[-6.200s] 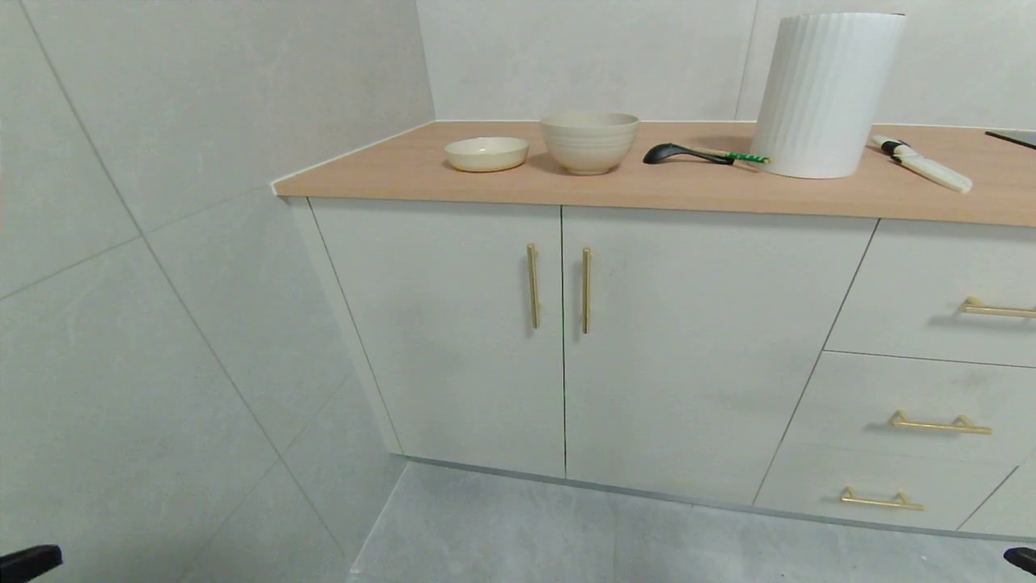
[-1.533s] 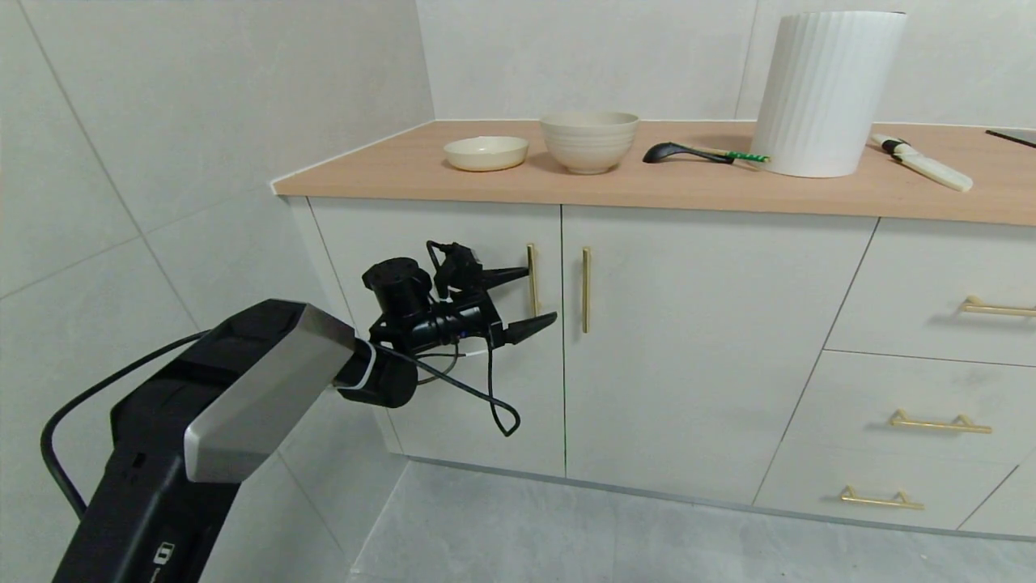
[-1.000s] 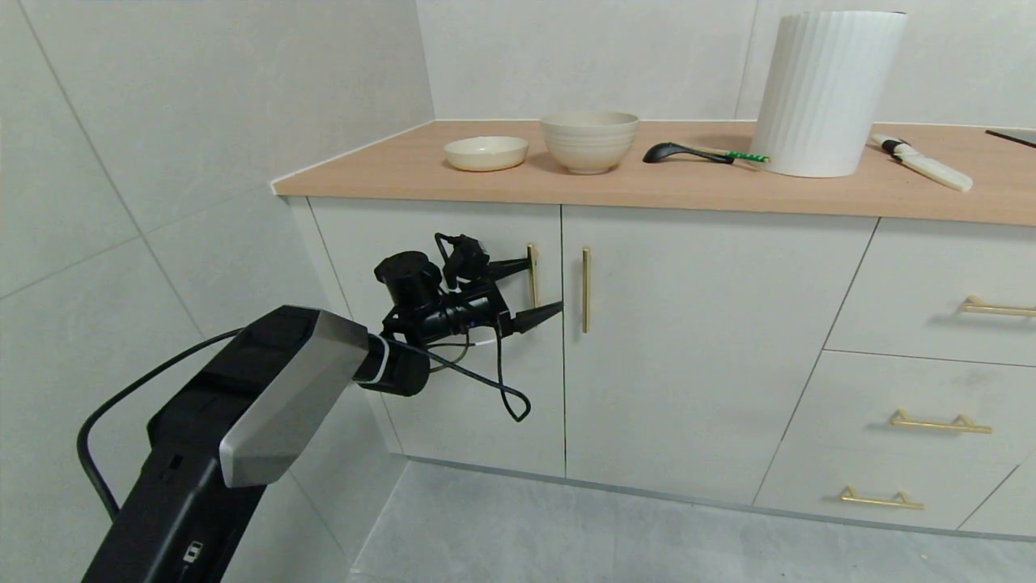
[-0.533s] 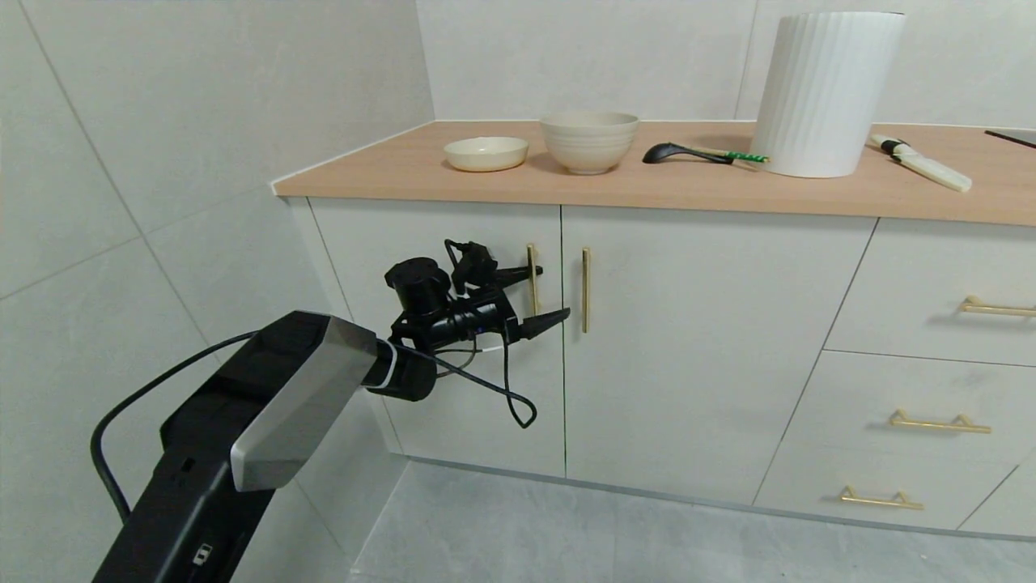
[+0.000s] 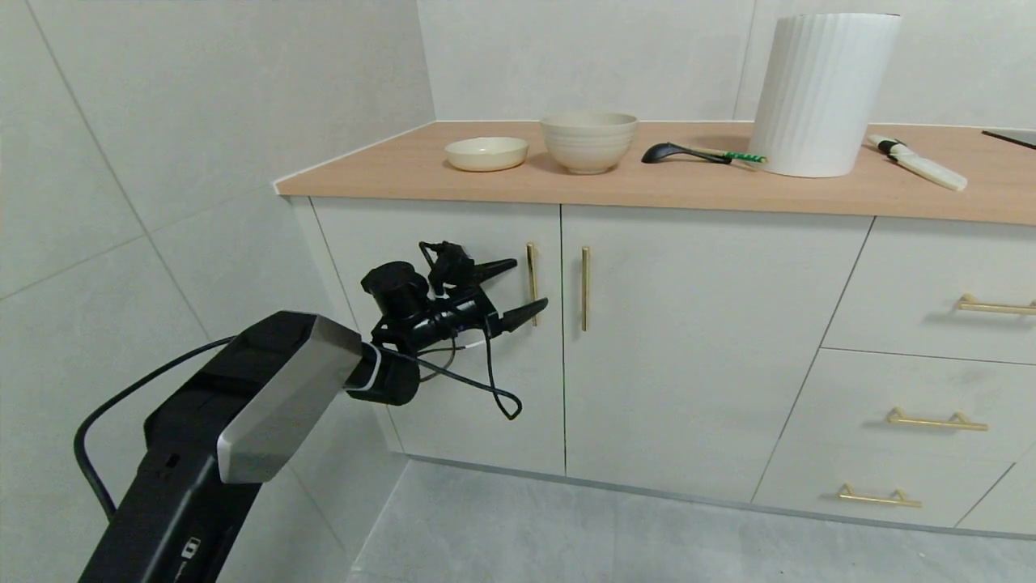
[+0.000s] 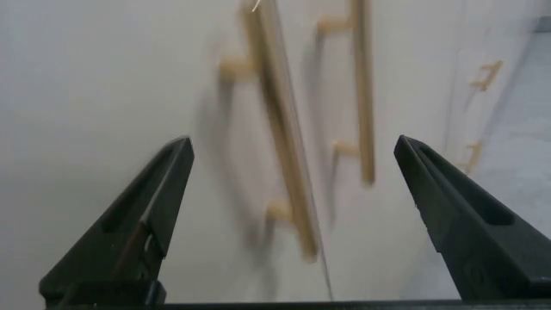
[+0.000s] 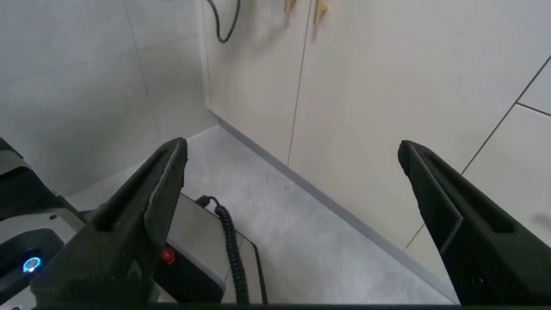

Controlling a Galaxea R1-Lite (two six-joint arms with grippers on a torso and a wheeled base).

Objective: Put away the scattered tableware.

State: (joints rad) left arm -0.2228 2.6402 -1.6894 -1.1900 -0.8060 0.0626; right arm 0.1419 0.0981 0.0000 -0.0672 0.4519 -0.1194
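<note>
The tableware lies on the wooden bench (image 5: 388,174), at its far left part. A small shallow dish (image 5: 486,153) is the leftmost. Just right of it stands a bigger cream bowl (image 5: 588,142). Right of the bowl lies a black ladle (image 5: 684,152), and its handle points to a tall white ribbed container (image 5: 824,93). There is something with a green pattern at the end of the handle, but I cannot tell what it is. Right of the container lies a white knife-like utensil (image 5: 919,163) with a black band.

Under the bench there is a white cabinet with two shut doors. The gold left door handle (image 5: 532,273) and the right door handle (image 5: 585,278) stand upright, near to each other. Right of the doors are drawers (image 5: 931,389) with gold handles.

The left gripper (image 5: 528,282) is in front of the left door, at the height of its handle. Its fingers are spread wide and they hold nothing. In the left wrist view the left door handle is seen between the two fingers, a little beyond the tips.

The right gripper (image 7: 293,148) is over the grey floor (image 7: 284,215) before the cabinet base. Its fingers are also wide apart, with nothing between them.
</note>
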